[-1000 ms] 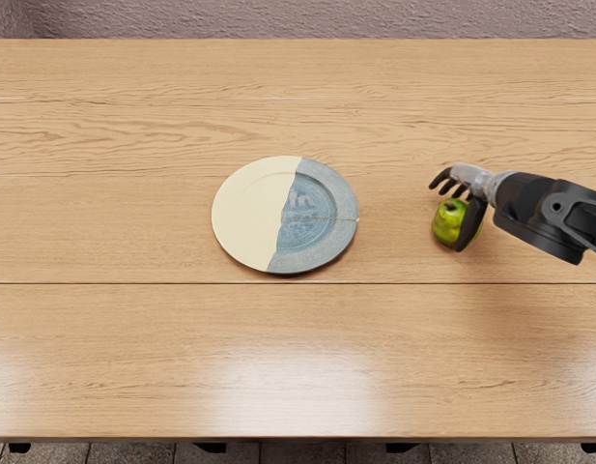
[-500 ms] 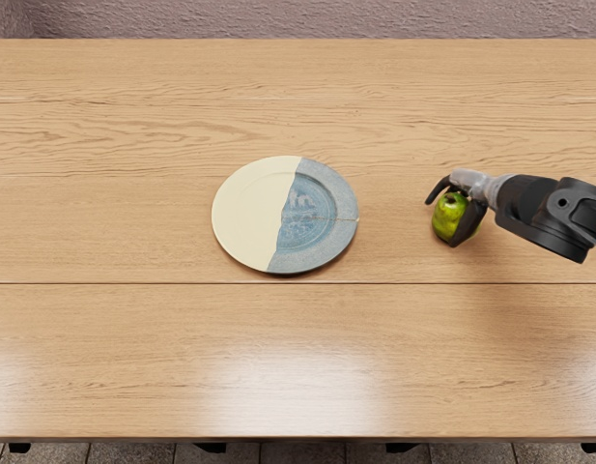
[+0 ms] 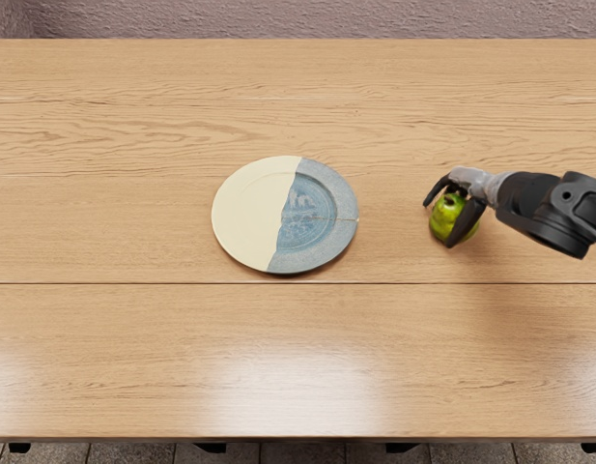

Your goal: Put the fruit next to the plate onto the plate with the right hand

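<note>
The right hand [image 3: 454, 205] clamps its fingers around a green fruit [image 3: 446, 217], at 3 o'clock from the plate [image 3: 241, 217].

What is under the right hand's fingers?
A green fruit, with the right hand and its fingers curled around it. The fruit's right side is hidden behind the hand.

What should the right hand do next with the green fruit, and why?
Probably lift straight up a little. The right hand looks curled around the green fruit, which sits to the right of the plate, apart from it and seemingly low over the table. A small lift would test the grip and give clearance over the plate's rim before carrying left.
</note>
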Available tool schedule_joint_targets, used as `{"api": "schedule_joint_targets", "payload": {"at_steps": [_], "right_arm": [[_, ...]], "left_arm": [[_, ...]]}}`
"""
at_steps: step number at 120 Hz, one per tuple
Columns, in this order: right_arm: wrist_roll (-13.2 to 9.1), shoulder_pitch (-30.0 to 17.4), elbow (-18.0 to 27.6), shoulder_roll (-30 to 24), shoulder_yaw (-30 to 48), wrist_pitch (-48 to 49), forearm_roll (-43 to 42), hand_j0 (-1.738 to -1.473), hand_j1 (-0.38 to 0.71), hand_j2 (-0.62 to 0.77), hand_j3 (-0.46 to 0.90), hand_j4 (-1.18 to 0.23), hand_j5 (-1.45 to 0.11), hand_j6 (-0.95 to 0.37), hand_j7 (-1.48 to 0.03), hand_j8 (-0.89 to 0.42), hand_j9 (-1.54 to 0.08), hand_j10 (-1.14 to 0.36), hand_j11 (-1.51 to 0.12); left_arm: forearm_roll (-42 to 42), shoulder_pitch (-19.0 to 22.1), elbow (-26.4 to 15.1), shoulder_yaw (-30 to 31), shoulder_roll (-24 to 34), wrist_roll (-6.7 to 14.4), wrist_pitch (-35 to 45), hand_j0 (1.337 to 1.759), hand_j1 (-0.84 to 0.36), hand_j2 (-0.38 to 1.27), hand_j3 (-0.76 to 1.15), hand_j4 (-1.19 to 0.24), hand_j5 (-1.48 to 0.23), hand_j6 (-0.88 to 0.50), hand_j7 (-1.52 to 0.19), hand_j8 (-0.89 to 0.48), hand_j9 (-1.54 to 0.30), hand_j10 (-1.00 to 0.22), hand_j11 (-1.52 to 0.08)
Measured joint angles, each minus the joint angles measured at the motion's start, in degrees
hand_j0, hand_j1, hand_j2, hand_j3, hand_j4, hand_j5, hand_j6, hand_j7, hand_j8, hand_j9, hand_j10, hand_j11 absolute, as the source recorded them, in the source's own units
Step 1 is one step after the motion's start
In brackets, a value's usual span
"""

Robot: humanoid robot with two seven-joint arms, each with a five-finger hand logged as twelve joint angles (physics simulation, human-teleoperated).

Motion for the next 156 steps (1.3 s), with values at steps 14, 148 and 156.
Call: {"api": "schedule_joint_targets", "payload": {"at_steps": [14,148,156], "right_arm": [[-0.01,0.17,0.03,0.08,3.05,0.25,1.31,-1.655,0.16,0.15,0.0,-0.53,-0.67,-0.41,-0.68,-0.32,-0.68,-0.39,-0.68],[0.0,5.11,1.47,18.48,9.09,4.35,6.1,-1.657,0.17,0.14,0.0,-0.53,-0.76,-0.37,-0.73,-0.27,-0.75,-0.34,-0.74],[0.01,5.09,1.42,18.9,9.01,4.23,6.04,-1.657,0.16,0.12,0.0,-0.51,-0.72,-0.37,-0.69,-0.28,-0.71,-0.34,-0.7]], "left_arm": [[0.0,0.0,0.0,0.0,0.0,0.0,-0.01,1.658,0.34,0.0,0.0,-0.01,-0.01,-0.01,-0.01,-0.01,-0.01,-0.01,-0.01],[0.0,0.01,0.0,0.01,0.0,0.03,-0.01,1.658,0.34,0.0,0.0,-0.01,-0.01,-0.01,-0.01,-0.01,-0.01,-0.01,-0.01],[0.0,0.0,0.0,0.01,0.0,0.01,-0.01,1.658,0.34,0.0,0.0,-0.01,-0.01,-0.01,-0.01,-0.01,-0.01,-0.01,-0.01]]}}
